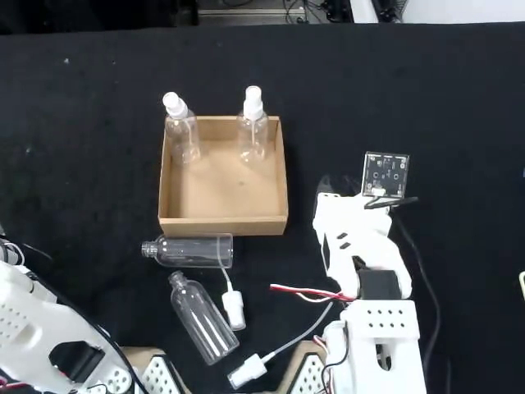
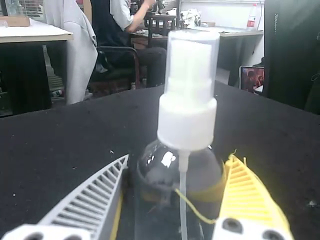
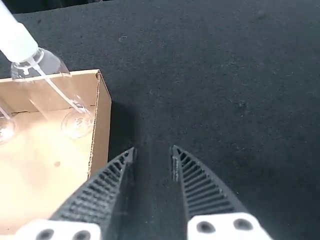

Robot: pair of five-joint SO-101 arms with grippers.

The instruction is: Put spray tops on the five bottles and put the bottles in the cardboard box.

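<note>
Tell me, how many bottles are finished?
Done: two topped bottles stand in the box. Not yet in hand: the left claw is open around a third bottle with its top on. Left: two bare bottles and two loose tops lie on the table outside the box. The right claw is nearly shut and empty.

Right pincer (image 3: 153, 150), barely parted, sits beside the cardboard box (image 3: 101, 112), holding nothing.
</note>
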